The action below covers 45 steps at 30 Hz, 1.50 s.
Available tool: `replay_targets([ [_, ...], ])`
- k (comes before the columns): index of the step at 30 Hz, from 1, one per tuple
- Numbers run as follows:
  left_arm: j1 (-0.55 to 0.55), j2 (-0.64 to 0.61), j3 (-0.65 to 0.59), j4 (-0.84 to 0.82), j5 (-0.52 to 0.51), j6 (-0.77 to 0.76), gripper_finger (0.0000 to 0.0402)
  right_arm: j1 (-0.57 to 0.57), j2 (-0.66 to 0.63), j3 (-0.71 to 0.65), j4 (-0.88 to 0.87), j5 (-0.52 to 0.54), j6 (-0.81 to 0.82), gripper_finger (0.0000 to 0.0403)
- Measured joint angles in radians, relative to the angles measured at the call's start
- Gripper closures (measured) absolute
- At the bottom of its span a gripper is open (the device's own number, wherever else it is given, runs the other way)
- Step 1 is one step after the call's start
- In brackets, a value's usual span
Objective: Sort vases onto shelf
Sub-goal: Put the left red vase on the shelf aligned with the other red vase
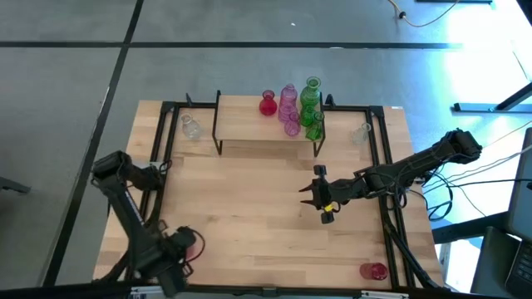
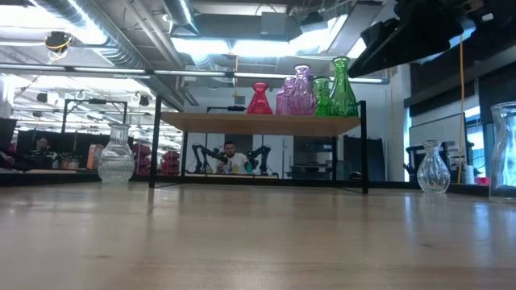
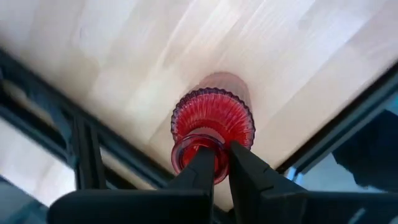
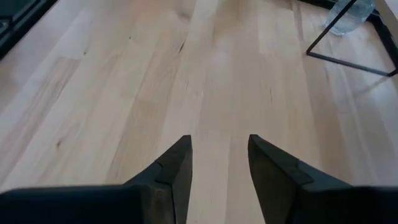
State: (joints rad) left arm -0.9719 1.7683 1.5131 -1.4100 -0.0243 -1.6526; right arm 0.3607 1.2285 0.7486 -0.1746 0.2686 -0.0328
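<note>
My left gripper [image 3: 224, 163] is at the table's near-left corner, shut on a red ribbed vase [image 3: 213, 121], which also shows in the high view as the red vase [image 1: 188, 242]. My right gripper [image 1: 318, 202] hangs open over bare wood right of the table's middle, touching nothing; its fingers [image 4: 177, 165] show apart. The shelf [image 1: 264, 126] stands at the far edge on its black legs. On its right part stand a red vase [image 1: 268, 104], pink vases [image 1: 289, 106] and green vases [image 1: 312, 104]. From the low view they stand upright on the board [image 2: 258, 123]. My left gripper holds the red vase by the rim of its mouth [image 3: 186, 155], from above, pointing down. One finger [image 3: 202, 168] appears to be inside the mouth and the other [image 3: 249, 171] outside the neck. The vase stays upright below the fingers; whether its base touches the table, I cannot tell.
A clear vase [image 1: 190, 126] stands left of the shelf and another clear vase [image 1: 361, 133] to its right. A red vase [image 1: 374, 271] sits at the near-right corner. The black frame rails [image 1: 386, 158] run along the table's sides. Bare wood lies between the arms.
</note>
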Motion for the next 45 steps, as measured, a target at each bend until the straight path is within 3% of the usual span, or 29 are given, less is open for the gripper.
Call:
replay_targets([
  [9, 0.230, 0.000, 0.196, -0.162, -0.103, 0.445, 0.0383, 0.122, 0.000, 0.000, -0.044, 0.010, 0.134, 0.0262],
  [18, 0.524, 0.000, 0.396, -0.164, -0.216, 0.967, 0.0384, 0.316, 0.000, 0.000, -0.070, 0.133, 0.303, 0.0262],
  [25, 0.766, 0.000, 0.552, -0.162, -0.269, 1.306, 0.0384, 0.372, 0.000, 0.000, -0.071, 0.194, 0.401, 0.0262],
  [36, 1.074, 0.114, 0.837, -0.159, -0.294, 1.639, 0.0384, 0.373, 0.000, 0.000, -0.071, 0.254, 0.500, 0.0262],
  [39, 1.144, 0.128, 0.834, -0.134, -0.249, 1.719, 0.0384, 0.372, 0.000, 0.000, -0.070, 0.273, 0.500, 0.0262],
  [45, 1.244, 0.176, 0.827, -0.121, -0.254, 1.770, 0.0384, 0.372, 0.001, 0.000, -0.071, 0.292, 0.500, 0.0262],
])
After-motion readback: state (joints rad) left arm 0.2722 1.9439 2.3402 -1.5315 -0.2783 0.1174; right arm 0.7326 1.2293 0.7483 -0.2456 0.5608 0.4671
